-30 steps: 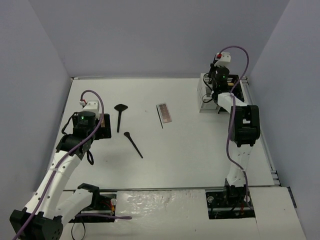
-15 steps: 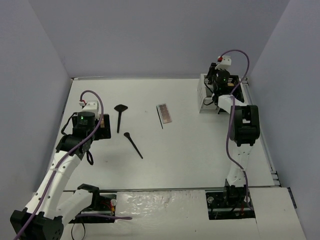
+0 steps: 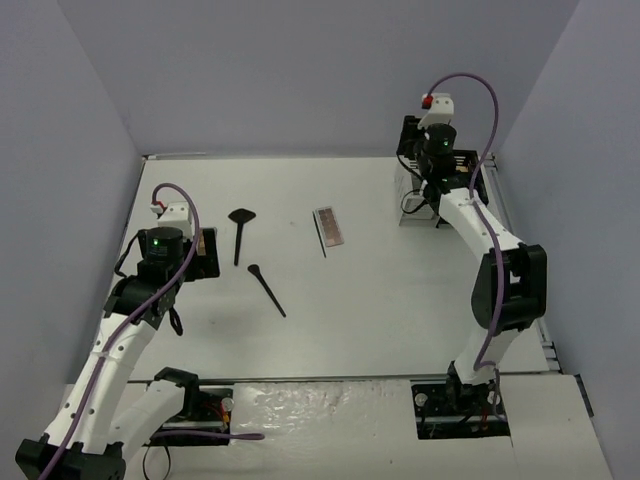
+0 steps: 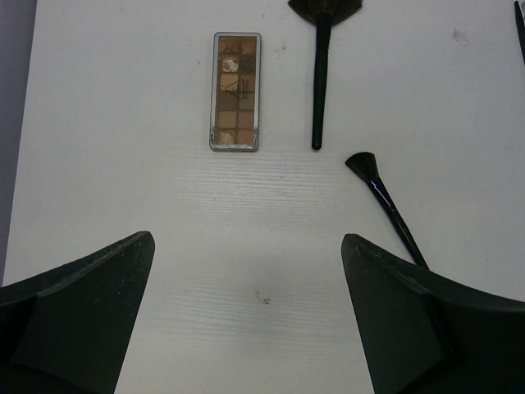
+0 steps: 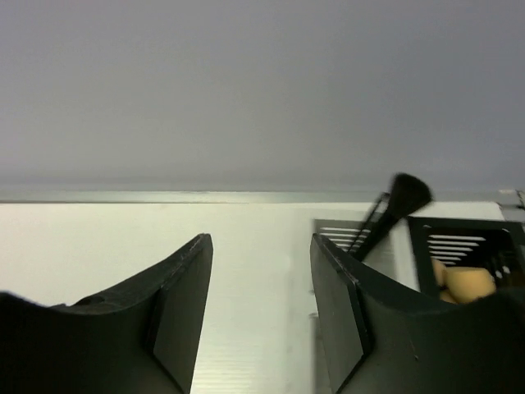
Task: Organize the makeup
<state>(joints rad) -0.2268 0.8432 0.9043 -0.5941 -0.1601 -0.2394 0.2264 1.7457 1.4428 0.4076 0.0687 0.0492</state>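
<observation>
A pink-brown palette (image 3: pixel 328 226) (image 4: pixel 235 90) lies mid-table. A black fan brush (image 3: pixel 240 232) (image 4: pixel 322 66) and a smaller black brush (image 3: pixel 267 289) (image 4: pixel 385 205) lie to its left. My left gripper (image 3: pixel 203 255) (image 4: pixel 246 250) hovers open over bare table just left of the brushes, holding nothing. My right gripper (image 3: pixel 413 140) (image 5: pixel 261 246) hangs open and empty above the back-right corner, beside the organizers. In the right wrist view a black brush (image 5: pixel 396 209) stands tilted in the white organizer (image 5: pixel 340 236), and beige sponges (image 5: pixel 463 283) sit in the black organizer (image 5: pixel 459 242).
The white organizer (image 3: pixel 410 190) and black organizer (image 3: pixel 472 178) stand side by side at the back right, close to the right wall. Purple-grey walls enclose the table at the left, back and right. Both arms' bases sit along the near edge.
My right gripper went from shut to open and rose up and back from the organizers, its elbow swinging right. The left arm shifted slightly.
</observation>
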